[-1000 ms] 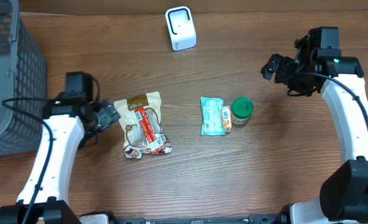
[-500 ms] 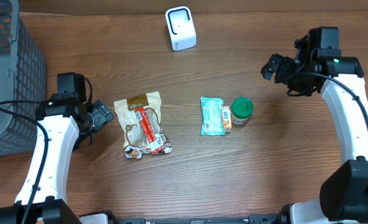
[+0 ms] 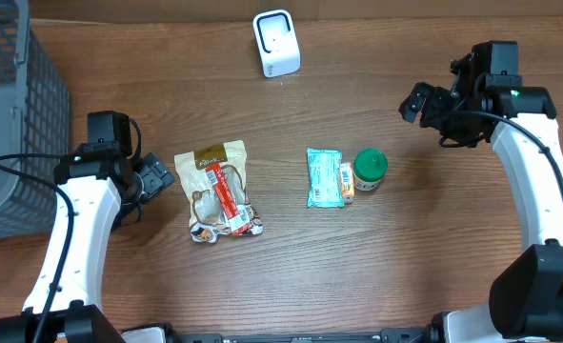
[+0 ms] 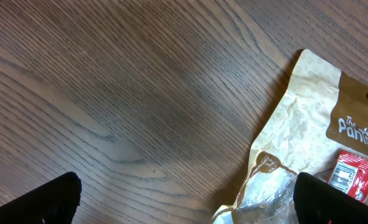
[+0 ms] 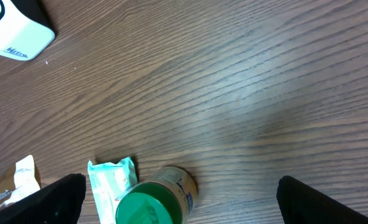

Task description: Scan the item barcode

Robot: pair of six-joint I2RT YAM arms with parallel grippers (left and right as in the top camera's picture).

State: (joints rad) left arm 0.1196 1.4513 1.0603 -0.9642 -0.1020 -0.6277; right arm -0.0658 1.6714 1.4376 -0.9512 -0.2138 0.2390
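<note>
Several items lie mid-table: a tan snack pouch [image 3: 214,181] with a red bar [image 3: 226,195] on top, a teal packet [image 3: 324,177] and a green-lidded jar [image 3: 370,168]. The white barcode scanner [image 3: 276,43] stands at the back edge. My left gripper [image 3: 157,178] is open just left of the pouch, nothing between its fingers; its wrist view shows the pouch [image 4: 308,124] beside the right fingertip [image 4: 342,202]. My right gripper [image 3: 419,102] hangs open above and to the right of the jar [image 5: 152,199], holding nothing.
A grey mesh basket [image 3: 19,124] fills the far left. A small orange item [image 3: 346,181] lies between the teal packet and the jar. The right wrist view catches the scanner [image 5: 15,28] at top left and the teal packet [image 5: 112,180] beside the jar.
My left arm has drawn back a little to the left, away from the pouch, then held still. The right arm and the items have not moved.
</note>
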